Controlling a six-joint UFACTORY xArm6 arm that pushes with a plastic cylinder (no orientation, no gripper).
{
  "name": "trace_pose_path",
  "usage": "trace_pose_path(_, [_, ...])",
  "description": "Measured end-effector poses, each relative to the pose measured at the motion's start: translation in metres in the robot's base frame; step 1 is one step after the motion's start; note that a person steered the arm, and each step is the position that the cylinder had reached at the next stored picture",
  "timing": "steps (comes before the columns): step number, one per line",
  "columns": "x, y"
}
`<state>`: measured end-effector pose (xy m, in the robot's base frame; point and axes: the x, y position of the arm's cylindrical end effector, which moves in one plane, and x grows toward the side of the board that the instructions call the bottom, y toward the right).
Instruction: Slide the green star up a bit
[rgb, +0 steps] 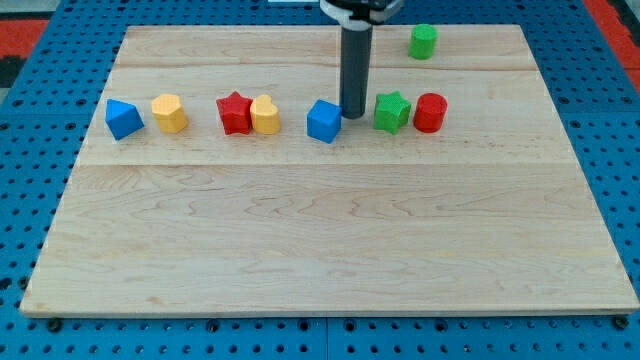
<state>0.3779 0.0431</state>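
The green star (392, 111) lies on the wooden board (330, 230), right of centre in the upper part of the view. A red cylinder (430, 112) stands just to its right. My tip (352, 116) rests on the board between the blue cube (324, 121) on its left and the green star on its right, close to both. The dark rod rises from it to the view's top edge.
A green cylinder (423, 42) stands near the board's top edge, above the star. In the same row to the left lie a yellow heart (265, 115), a red star (234, 112), a yellow block (169, 113) and a blue block (123, 118).
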Motion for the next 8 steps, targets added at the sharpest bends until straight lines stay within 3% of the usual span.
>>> trace_pose_path(1, [0.023, 0.039])
trace_pose_path(2, [-0.015, 0.071])
trace_pose_path(3, [-0.049, 0.066])
trace_pose_path(5, [-0.032, 0.054])
trace_pose_path(8, [-0.045, 0.045])
